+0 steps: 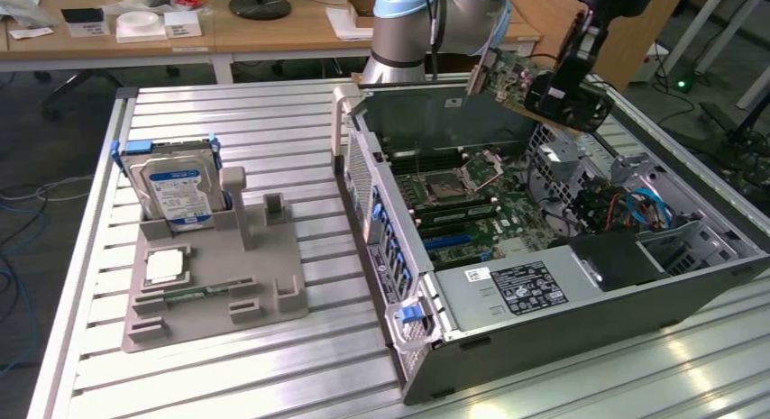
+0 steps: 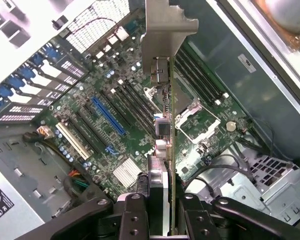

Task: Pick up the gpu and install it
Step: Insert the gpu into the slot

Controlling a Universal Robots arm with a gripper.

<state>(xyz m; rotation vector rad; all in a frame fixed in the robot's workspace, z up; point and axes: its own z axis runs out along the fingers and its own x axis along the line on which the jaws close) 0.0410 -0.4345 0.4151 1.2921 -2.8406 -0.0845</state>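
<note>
My gripper [image 1: 556,87] is shut on the gpu [image 1: 511,75], a green circuit card with a silver end bracket, and holds it tilted in the air above the far side of the open computer case [image 1: 542,302]. In the wrist view the gpu [image 2: 166,100] appears edge-on between my black fingers [image 2: 132,215], its silver bracket [image 2: 165,25] pointing away from me. My gripper [image 2: 162,220] hangs over the motherboard [image 2: 115,115], whose blue slot [image 2: 108,116] and black slots lie apart from the card. The motherboard [image 1: 470,203] lies flat inside the case.
A grey fixture [image 1: 211,275] on the slatted metal table at the exterior view's left holds a silver hard drive [image 1: 178,189], a silver square part [image 1: 165,266] and a narrow green memory stick [image 1: 198,291]. Wooden desks stand behind. Cables and a drive cage [image 1: 626,203] crowd the case.
</note>
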